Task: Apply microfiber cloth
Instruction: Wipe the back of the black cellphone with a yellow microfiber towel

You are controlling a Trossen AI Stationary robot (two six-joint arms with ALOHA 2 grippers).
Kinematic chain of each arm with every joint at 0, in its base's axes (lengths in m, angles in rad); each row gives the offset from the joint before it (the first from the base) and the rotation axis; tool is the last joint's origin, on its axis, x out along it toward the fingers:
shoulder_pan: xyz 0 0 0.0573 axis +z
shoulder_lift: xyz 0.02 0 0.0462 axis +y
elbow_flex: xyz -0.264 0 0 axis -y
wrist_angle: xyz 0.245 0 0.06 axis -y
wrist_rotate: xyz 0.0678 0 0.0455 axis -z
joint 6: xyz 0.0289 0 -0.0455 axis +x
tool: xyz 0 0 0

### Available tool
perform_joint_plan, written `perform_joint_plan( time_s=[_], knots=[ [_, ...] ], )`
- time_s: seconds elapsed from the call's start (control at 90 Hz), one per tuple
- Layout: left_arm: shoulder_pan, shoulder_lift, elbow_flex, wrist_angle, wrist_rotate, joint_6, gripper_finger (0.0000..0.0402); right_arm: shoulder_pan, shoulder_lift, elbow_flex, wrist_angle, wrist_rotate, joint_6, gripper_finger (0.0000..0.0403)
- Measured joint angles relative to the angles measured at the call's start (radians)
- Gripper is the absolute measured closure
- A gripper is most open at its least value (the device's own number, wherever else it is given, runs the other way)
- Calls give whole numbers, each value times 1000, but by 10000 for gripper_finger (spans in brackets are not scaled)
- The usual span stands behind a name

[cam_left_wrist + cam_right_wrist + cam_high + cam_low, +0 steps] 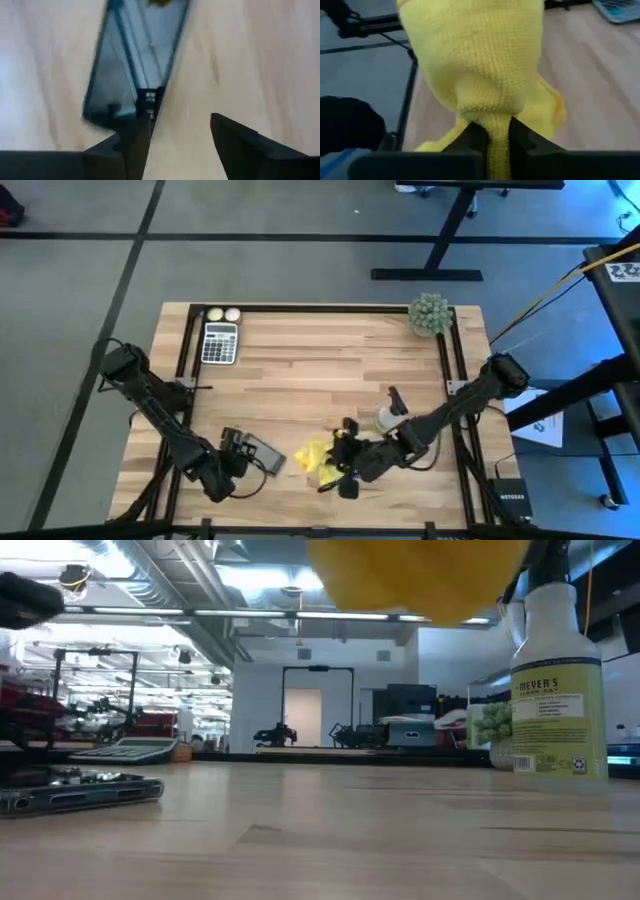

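The yellow microfiber cloth hangs bunched above the table's near middle, and in the low view the cloth is well clear of the wood. My right gripper is shut on it; in the high view this gripper is just right of the cloth. A black smartphone lies flat on the table left of the cloth. My left gripper stands open at the phone's near-left end, one finger right at its edge. My right gripper pinches a bunched fold of the cloth between its two fingers, several layers thick. The fingers come from the table's right, slanting down. The rest of the cloth bulges out ahead of the fingers, lifted clear of the table. My left gripper has one finger at the phone's end; I cannot tell whether it touches.
A spray bottle stands just behind my right arm, and in the low view the bottle is at the right. A calculator and two small balls lie at the far left. A small green plant stands at the far right corner.
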Motion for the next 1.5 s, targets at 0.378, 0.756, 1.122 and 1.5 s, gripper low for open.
perform_joint_plan(
  time_s=[0.378, 0.756, 1.122, 1.5],
  knots=[
    [-72, -1, -179, 119, -156, -474, 231, -94, 155, 69, 77, -110, -126, 388],
    [92, -6, -284, 215, -216, -451, 231, -75, 154, 69, 26, -93, -131, 388],
    [296, -4, -318, 369, -311, -198, 231, -76, 154, 69, 21, -84, -131, 388],
    [460, -9, -317, 428, -308, -7, 232, -76, 152, 69, -20, -84, -124, 388]
  ],
)
